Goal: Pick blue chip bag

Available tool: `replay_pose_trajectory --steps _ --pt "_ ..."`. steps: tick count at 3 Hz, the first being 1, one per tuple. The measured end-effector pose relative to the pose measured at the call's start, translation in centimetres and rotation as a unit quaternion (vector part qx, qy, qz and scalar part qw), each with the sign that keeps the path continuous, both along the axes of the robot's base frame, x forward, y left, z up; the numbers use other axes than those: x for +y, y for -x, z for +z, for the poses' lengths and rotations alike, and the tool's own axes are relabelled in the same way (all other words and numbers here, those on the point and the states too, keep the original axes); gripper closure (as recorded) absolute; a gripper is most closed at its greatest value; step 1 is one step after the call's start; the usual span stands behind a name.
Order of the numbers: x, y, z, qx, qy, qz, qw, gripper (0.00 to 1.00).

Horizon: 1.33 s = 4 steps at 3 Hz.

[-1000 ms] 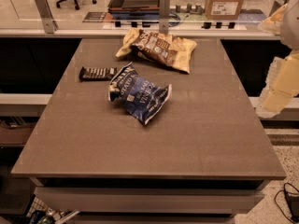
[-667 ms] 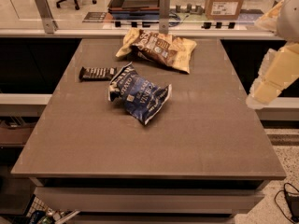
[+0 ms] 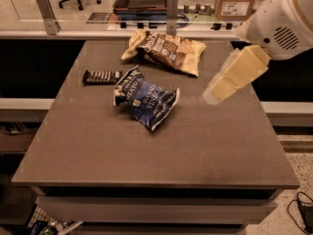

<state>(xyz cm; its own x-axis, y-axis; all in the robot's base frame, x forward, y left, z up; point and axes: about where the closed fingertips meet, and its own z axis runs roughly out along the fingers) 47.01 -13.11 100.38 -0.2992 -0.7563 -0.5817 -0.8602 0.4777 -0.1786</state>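
The gripper [image 3: 213, 95] has swung in from the right edge of the frame. A second ago it hung beside the table's right side; now it reaches over the right part of the table [image 3: 146, 160], in the upper right of the frame, with its tip pointing down and to the left. The white arm [image 3: 283, 26] behind it has come further into view at the top right corner. Nothing on the table has shifted.

The blue chip bag [image 3: 145, 96] lies crumpled just above and left of the frame's centre, flat on the tabletop, with its white lettering facing up. The gripper is still well apart from it, off to its right and above the surface, touching nothing. Whether the gripper is open or closed cannot be told from this view.

The yellow-and-brown chip bag [image 3: 166, 50] lies near the table's far edge, just above the blue one in the frame and close to it. The dark candy bar [image 3: 101, 76] lies just beside the blue bag's upper left corner.

By my reading, this is the approach: the arm is closing in on the bag and no grasp has begun. The remaining travel is leftward and down. The neighbours sit close on the bag's upper and left sides, so coming in from the right or lower side looks the cleaner way.
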Motion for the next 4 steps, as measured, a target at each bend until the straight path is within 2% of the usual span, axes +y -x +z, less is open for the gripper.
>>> replay_pose_trajectory --steps 1,2,3,4 --pt "4.5 -1.6 -1.3 0.003 -0.039 -0.025 0.9989 0.00" --pt "8.4 -4.1 -3.5 0.022 -0.040 -0.047 0.9979 0.00" --pt "11.4 -7.1 -6.2 0.039 -0.009 -0.057 0.9976 0.00" --pt "13.8 -9.2 -8.3 0.051 0.020 -0.053 0.9971 0.00"
